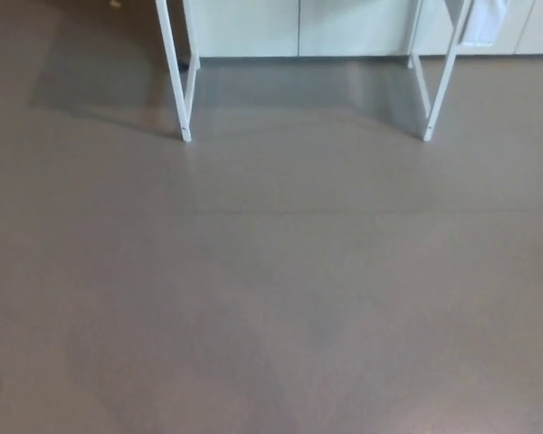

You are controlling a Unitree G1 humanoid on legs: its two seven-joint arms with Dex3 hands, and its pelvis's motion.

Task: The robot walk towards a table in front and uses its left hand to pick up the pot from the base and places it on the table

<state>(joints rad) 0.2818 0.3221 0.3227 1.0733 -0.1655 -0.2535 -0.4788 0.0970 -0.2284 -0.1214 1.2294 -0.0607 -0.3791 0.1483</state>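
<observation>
Only the lower legs of a white table show at the top of the head view: a left pair of legs (176,81) and a right pair of legs (434,86), standing on a grey floor (271,271). The tabletop, the pot and its base are out of the picture. Neither of my hands shows.
A pale wall or cabinet front (299,27) runs behind the table legs. A white cloth-like thing (484,23) hangs near the right legs. The table casts a dim shadow (100,77) on the floor to the left.
</observation>
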